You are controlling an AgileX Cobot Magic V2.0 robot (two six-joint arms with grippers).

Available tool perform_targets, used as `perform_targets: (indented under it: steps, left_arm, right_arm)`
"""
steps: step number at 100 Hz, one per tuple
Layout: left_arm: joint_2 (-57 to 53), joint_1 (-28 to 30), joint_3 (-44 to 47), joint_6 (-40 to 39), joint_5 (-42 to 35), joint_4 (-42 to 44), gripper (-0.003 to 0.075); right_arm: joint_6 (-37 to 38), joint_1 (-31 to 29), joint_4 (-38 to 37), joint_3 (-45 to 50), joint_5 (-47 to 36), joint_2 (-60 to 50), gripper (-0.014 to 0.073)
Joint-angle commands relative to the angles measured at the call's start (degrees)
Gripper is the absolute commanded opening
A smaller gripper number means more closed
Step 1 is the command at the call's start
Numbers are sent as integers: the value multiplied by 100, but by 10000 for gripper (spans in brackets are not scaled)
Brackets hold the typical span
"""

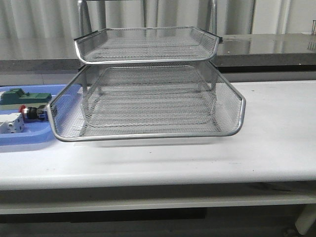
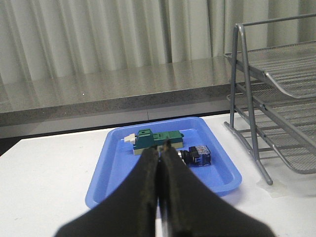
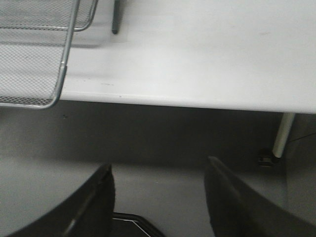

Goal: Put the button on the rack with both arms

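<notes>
The button lies on its side in the blue tray at the table's left; its red head, black body and blue rear block show. In the left wrist view the button rests just beyond my left gripper, which is shut with nothing between its fingers and hovers short of the tray. The silver wire-mesh rack stands mid-table, its lower tray pulled forward. My right gripper is open and empty, off the table's front edge, with a corner of the rack's tray ahead. Neither arm shows in the front view.
A green-and-grey block and a white boxy component share the blue tray with the button. The rack's metal legs stand close to the tray's side. A grey counter runs behind the table.
</notes>
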Motion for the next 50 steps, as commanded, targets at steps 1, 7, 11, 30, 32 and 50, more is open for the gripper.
perform_targets:
  steps: [1, 7, 11, 30, 32, 50]
  left_arm:
    - [-182, 4, 323, -67, -503, -43, -21]
    - [-182, 4, 323, -67, -503, -43, -21]
    - [-182, 4, 323, -67, -503, -43, -21]
    - [-182, 4, 323, -67, -503, -43, -21]
    - [-182, 4, 323, -67, -503, -43, -21]
    - [-182, 4, 323, -67, -503, -43, -21]
  right_arm:
    - [61, -36, -337, -205, 118, -321, 388]
    - [61, -36, -350, -205, 325, -543, 367]
    - [61, -36, -350, -205, 412, -666, 358]
    - [61, -36, -350, -205, 755, -1256, 357]
    - [61, -36, -350, -205, 793, -1312, 353]
    - [61, -36, -350, -205, 1116, -1669, 235]
